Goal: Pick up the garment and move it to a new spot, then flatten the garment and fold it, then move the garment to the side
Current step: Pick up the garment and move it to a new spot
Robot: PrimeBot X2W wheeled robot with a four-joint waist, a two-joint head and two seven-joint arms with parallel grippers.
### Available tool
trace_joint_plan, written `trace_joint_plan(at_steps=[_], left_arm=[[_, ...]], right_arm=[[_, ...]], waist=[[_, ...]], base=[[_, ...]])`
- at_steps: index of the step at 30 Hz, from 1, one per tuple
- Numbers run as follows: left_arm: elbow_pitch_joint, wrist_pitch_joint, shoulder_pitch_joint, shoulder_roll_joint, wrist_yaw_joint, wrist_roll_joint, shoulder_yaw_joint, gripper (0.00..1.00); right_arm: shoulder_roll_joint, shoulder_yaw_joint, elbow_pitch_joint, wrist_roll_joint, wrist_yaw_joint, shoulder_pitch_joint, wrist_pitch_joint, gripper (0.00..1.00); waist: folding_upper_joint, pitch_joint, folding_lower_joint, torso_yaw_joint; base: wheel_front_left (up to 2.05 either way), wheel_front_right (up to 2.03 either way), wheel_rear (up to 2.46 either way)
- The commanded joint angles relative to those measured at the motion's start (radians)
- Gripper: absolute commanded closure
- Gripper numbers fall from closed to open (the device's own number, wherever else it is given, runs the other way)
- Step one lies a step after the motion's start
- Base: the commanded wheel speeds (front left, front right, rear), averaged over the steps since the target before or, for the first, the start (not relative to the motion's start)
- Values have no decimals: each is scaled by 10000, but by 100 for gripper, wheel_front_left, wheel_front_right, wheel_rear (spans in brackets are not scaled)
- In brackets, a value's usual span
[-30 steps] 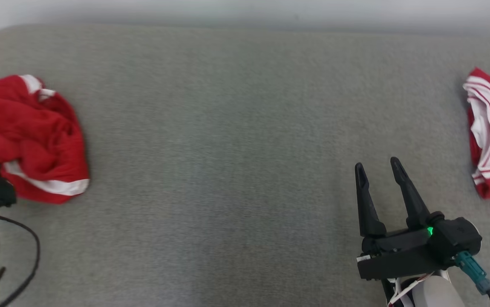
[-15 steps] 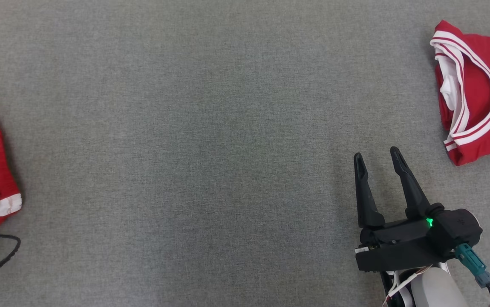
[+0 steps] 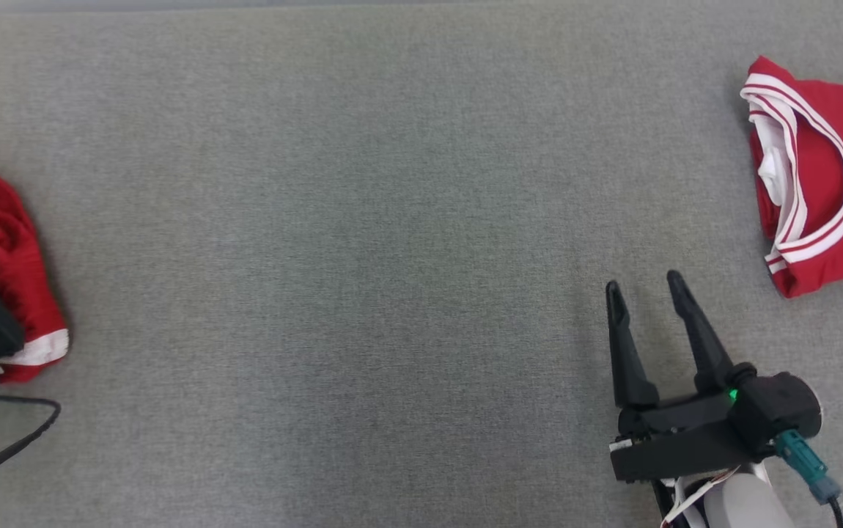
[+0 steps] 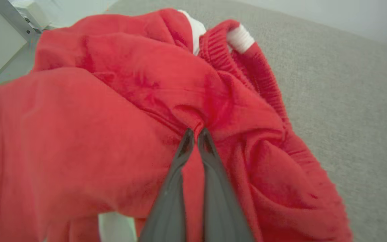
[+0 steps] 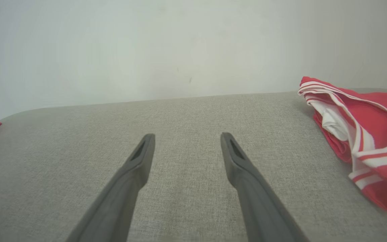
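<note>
Garment of crumpled red cloth with white ribbed trim lies at the far left edge of the grey fabric-covered counter. My left claw has its two dark fingers pressed together on a fold of this cloth, pinching it near the middle of the heap. My right claw is over bare counter at the lower right, fingers spread wide, holding nothing. A second red garment, folded, with white stripes along its neckline, rests at the far right edge, well apart from the first.
</note>
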State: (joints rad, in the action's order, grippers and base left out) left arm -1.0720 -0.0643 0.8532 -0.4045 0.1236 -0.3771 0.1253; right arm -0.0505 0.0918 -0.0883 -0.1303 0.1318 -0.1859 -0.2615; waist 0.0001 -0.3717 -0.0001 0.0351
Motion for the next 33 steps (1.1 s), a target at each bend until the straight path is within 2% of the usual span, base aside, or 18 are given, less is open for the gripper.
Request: trace_joint_plan(at_steps=[1, 8, 16, 21, 27, 33], left_arm=[[159, 322, -2, -68, 37, 13, -103, 100], [1237, 1636, -6, -105, 65, -79, -632, 100], [3010, 1975, -102, -81, 59, -211, -1559, 100], [4407, 1744, -359, -8, 60, -355, -1953, 100], [6232, 1235, -697, 361, -13, -403, -2355, 100], [8114, 466, -1062, 1172, -187, -420, -3128, 100]], right_arm=[[5, 46, -69, -11, -20, 116, -39, 0], [2, -76, -189, -227, -20, 354, -39, 0], [4, -188, -316, -304, -20, 629, -39, 0], [2, -76, -365, -419, -20, 695, -39, 0], [4, -4, -423, -608, -20, 917, -37, 0], [2, -41, -434, -704, -20, 1080, -39, 0]], waist=[[-1, 231, 1, -200], [-1, 840, 1, -513], [-1, 1355, 1, -679], [-1, 1656, 1, -451], [-1, 1950, 1, 94], [-1, 1942, 1, 658]], base=[[0, 0, 0], [0, 0, 0], [0, 0, 0], [0, 0, 0], [0, 0, 0], [0, 0, 0]])
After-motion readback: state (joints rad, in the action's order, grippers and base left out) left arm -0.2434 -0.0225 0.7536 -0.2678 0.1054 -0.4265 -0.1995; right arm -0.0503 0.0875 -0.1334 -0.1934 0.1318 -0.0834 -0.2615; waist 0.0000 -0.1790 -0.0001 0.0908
